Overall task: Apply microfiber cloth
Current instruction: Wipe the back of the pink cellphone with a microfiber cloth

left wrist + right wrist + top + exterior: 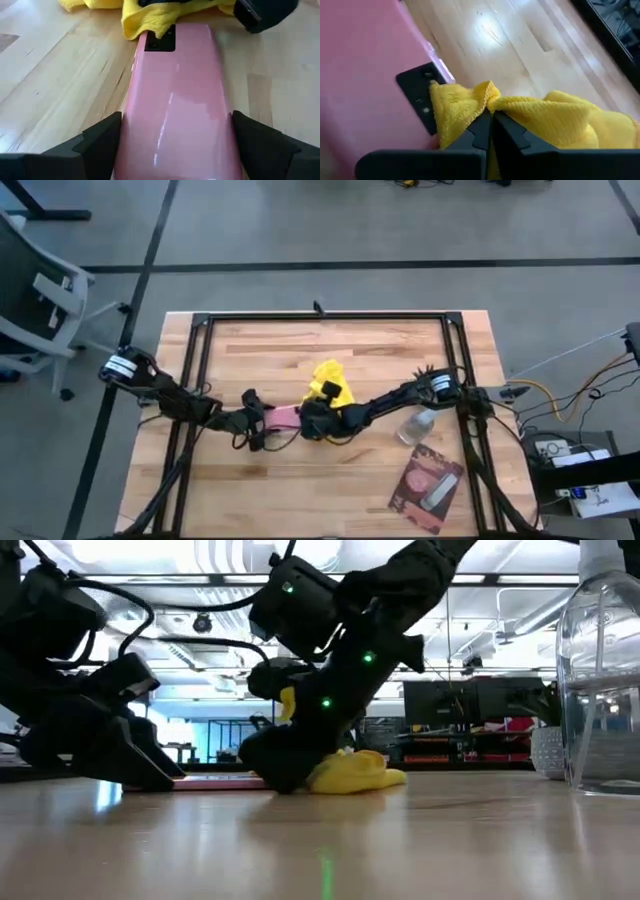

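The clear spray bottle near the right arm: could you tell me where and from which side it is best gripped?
Probably around the spray bottle's round body from the side: in the low view it stands upright, so its wall offers two opposite faces to the fingers.

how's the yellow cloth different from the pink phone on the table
The microfiber cloth is bright yellow, soft and bunched in wrinkled folds; the pink phone is smooth, glossy and lies flat. The right gripper pinches the cloth; the left gripper straddles the phone. Both rest mid-table, touching.
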Robot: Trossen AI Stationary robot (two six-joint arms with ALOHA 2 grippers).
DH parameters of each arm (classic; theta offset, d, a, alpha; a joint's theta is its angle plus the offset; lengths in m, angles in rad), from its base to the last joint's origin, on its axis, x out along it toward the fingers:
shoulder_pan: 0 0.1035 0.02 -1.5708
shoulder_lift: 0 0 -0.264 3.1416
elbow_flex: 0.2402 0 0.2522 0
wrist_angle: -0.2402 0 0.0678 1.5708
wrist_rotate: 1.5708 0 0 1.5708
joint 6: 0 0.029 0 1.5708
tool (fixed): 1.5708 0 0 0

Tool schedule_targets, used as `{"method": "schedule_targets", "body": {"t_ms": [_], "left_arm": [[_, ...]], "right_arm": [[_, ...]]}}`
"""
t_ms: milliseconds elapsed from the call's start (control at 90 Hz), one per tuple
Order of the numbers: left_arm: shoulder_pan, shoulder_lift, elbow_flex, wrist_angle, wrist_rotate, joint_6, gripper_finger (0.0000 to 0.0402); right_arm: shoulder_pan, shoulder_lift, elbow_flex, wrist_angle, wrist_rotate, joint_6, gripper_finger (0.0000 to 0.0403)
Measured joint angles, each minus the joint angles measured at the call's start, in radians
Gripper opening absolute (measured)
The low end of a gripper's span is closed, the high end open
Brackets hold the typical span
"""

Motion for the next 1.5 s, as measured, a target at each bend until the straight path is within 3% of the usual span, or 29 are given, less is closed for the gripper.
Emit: {"method": "schedule_targets", "body": {"t_ms": [100,311,522,689,844,1156,1500], "left_arm": [[0.0,0.0,0.0,0.0,-0.005,-0.001,0.0312],[0.0,0.0,0.0,0.002,-0.01,-0.002,0.0312],[0.0,0.0,0.0,0.003,-0.013,-0.003,0.0312],[0.0,0.0,0.0,0.005,-0.016,0.002,0.0312],[0.001,-0.001,0.0,0.005,-0.019,0.0,0.0312],[0.002,-0.001,0.0,0.001,-0.023,-0.007,0.0312],[0.0,-0.001,0.0,0.003,-0.039,-0.019,0.0312]], "right_arm": [[0.014,0.002,-0.007,0.101,0.001,-0.036,0.0],[-0.002,0.011,-0.03,0.375,-0.216,-0.085,0.0],[-0.008,0.066,-0.03,0.499,-0.206,-0.066,0.0],[-0.018,0.122,-0.031,0.689,-0.311,-0.081,0.0],[-0.04,0.122,-0.032,0.638,-0.265,-0.024,0.0],[-0.012,0.027,-0.054,0.284,0.038,-0.009,0.0],[0.043,0.054,-0.053,0.379,-0.137,0.078,0.0]]}}
